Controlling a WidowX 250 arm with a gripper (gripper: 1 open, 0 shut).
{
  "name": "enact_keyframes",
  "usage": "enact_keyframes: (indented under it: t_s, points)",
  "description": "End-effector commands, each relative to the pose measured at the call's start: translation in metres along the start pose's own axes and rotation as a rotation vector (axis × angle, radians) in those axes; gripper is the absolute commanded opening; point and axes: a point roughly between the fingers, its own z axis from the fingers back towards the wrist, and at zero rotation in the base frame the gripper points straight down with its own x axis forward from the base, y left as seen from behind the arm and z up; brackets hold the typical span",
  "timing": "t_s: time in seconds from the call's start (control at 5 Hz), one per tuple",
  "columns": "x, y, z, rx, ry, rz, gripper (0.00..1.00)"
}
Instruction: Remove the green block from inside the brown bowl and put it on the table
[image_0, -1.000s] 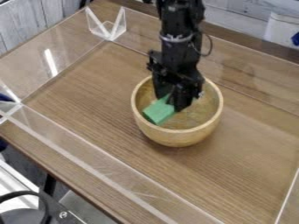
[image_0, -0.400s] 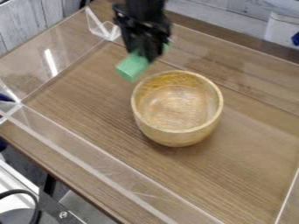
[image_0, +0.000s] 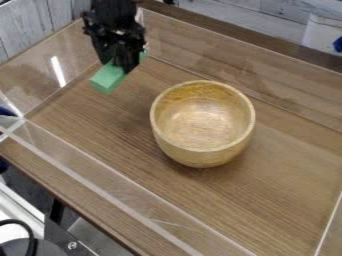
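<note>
In the upper left of the frame the black claw (image_0: 112, 62) hung pointing downward from the arm, its two fingers (image_0: 124, 55) closed on the top of the green block (image_0: 110, 77). The block hung tilted beneath the fingers, its lower end close over the table (image_0: 80, 140); whether it touched the wood could not be told. The brown bowl (image_0: 202, 122) stood near the centre of the frame, to the right of and below the block, well apart from it, upright, with nothing inside its hollow. Low clear walls (image_0: 34, 75) edged the tabletop, and the claw hung near the wall on the left. The bowl's pale grain showed on its inner floor and thick rim.
</note>
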Motion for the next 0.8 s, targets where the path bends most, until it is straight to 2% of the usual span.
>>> enact_keyframes:
  t_s: [0.0,0.4,0.6]
  points:
    - [0.011,0.014,0.001,0.042,-0.032,0.006,0.00]
    - [0.020,0.028,-0.029,0.044,0.012,0.019,0.00]
    - [0.021,0.029,-0.035,0.045,0.020,0.021,0.00]
